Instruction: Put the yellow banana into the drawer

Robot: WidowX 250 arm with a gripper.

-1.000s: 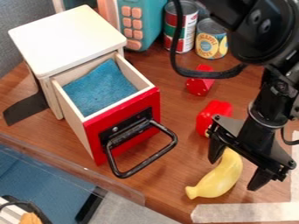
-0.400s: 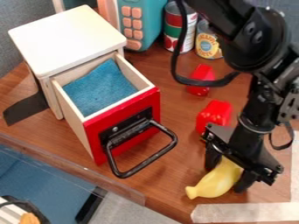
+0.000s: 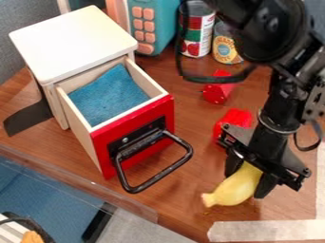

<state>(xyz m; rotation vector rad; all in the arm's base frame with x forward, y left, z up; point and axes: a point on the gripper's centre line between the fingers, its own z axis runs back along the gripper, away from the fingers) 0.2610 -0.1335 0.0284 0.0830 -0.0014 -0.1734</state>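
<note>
The yellow banana (image 3: pixel 238 187) is at the near right of the scene, clamped in the claw (image 3: pixel 245 185). One finger is against its left side and the other against its right. Its narrow end points toward the near left, and its far end is hidden beneath the claw. Whether the banana touches the desk (image 3: pixel 190 118) I cannot tell. The black arm (image 3: pixel 279 109) comes in from the far right and slants down to the claw.

To the left stands a small wooden cabinet (image 3: pixel 73 40) with a white top. Its drawer (image 3: pixel 105 142) is pulled open toward the near side, with pale wooden walls and a red front. A blue cloth (image 3: pixel 108 99) lies inside, and a black loop handle (image 3: pixel 162 174) juts from the front. The banana is outside the drawer, to the right of that handle.

Just beyond the claw, partly covered by it, is a red toy (image 3: pixel 234 118); a red dotted object (image 3: pixel 217 92) lies farther back. At the far side stand a can with a red and green label (image 3: pixel 198 35), a can with a yellow label (image 3: pixel 225 45) and, left of them, a teal toy with pink buttons (image 3: pixel 152 23). Pale tape (image 3: pixel 273 231) runs along the near right.
</note>
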